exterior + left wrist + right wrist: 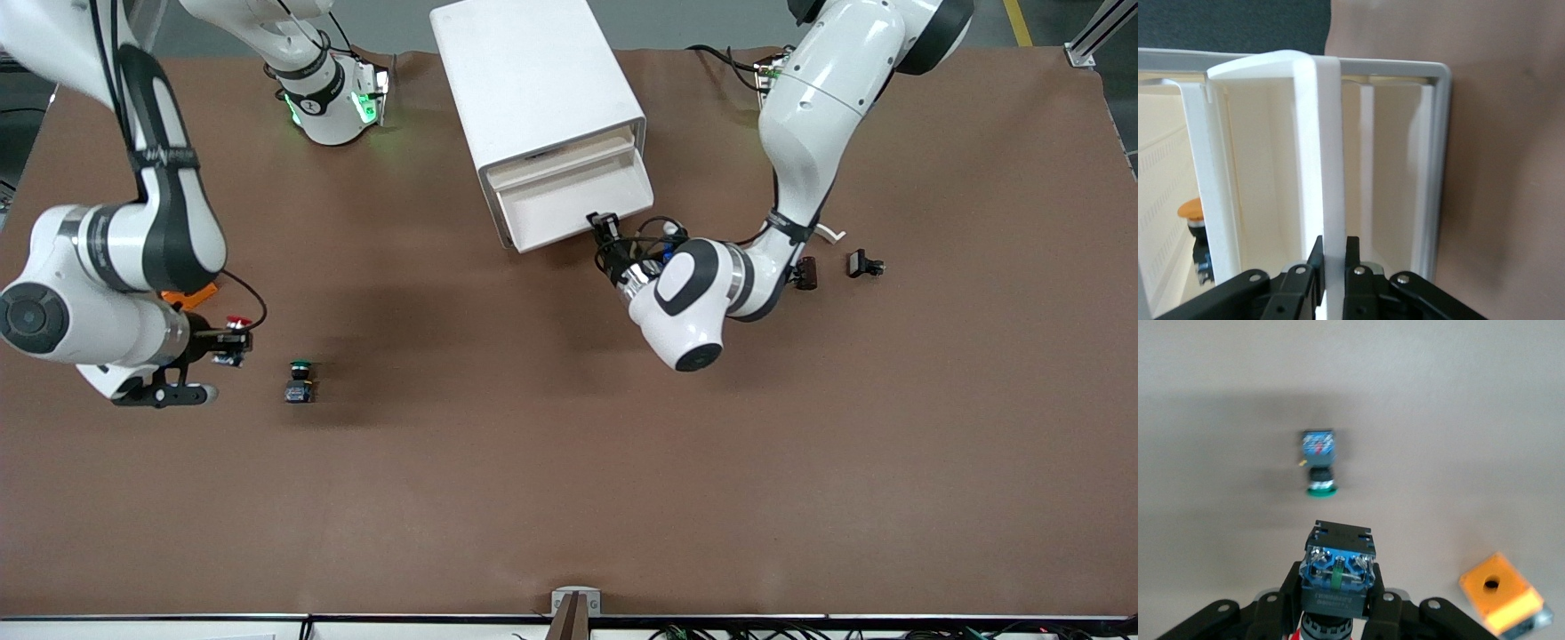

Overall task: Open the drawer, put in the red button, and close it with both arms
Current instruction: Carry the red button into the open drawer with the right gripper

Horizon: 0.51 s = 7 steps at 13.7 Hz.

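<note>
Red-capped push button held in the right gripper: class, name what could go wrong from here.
1. The right gripper holds the small red-capped push button by its base, over the brown table; a loose grip might drop it beside the green-capped push button.
2. The left gripper pinches the white plastic drawer front; pulling off-line could shift the white boxy cabinet.

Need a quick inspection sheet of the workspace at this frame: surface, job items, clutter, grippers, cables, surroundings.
Surface: brown table, matte.
Job's things: drawer pulled partly out of the white cabinet; red button off the table, in the right gripper.
Clutter: green button lying on its side; orange box; two small black parts toward the left arm's end.
Grippers: left gripper shut on the drawer front; right gripper shut on the red button, over the table.
Cables: black leads at the left wrist.
Surroundings: grey floor; aluminium frame.
</note>
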{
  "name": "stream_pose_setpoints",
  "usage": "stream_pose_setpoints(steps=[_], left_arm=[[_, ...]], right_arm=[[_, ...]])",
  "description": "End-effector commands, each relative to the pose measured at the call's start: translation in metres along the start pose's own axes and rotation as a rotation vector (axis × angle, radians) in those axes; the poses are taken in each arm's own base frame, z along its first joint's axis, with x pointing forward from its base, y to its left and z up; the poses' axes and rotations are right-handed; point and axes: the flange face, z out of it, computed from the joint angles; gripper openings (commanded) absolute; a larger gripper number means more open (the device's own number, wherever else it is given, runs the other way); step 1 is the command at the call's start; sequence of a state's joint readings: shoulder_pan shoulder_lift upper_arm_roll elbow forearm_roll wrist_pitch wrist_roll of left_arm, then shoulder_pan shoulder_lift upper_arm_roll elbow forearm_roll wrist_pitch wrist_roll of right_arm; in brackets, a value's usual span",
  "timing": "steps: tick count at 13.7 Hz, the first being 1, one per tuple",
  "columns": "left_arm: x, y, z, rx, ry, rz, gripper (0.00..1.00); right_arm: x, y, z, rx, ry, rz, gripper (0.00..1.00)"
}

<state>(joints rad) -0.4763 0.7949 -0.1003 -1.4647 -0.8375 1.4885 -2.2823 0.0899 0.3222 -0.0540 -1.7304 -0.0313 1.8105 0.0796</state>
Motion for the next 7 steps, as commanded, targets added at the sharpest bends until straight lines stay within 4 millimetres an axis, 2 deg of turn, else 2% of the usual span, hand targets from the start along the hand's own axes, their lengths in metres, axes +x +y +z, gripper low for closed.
stream_pose_setpoints(steps=[1, 3, 4, 5, 6, 7], left_arm=[[-0.006, 0.015, -0.027, -0.059, -0.036, 0.013, 0.00], [0.000, 0.024, -0.041, -0.079, -0.057, 0.018, 0.01], [0.003, 0.026, -0.046, -0.080, -0.065, 0.031, 0.08], [0.003, 0.027, -0.047, -0.081, -0.066, 0.049, 0.43], [0.005, 0.028, -0.049, -0.082, -0.068, 0.060, 0.99], [0.006, 0.026, -0.052, -0.085, -0.072, 0.064, 1.00]], right_arm=[[-0.039, -0.067, -0.050, -0.034, -0.022, 0.143, 0.25], [-0.061, -0.122, -0.077, -0.068, -0.042, 0.234, 0.26], [-0.073, -0.153, -0.082, -0.058, -0.060, 0.283, 0.26], [-0.085, -0.183, -0.085, -0.026, -0.073, 0.352, 0.26], [-0.094, -0.209, -0.086, -0.005, -0.086, 0.427, 0.26], [-0.107, -0.239, -0.084, 0.005, -0.089, 0.470, 0.26]])
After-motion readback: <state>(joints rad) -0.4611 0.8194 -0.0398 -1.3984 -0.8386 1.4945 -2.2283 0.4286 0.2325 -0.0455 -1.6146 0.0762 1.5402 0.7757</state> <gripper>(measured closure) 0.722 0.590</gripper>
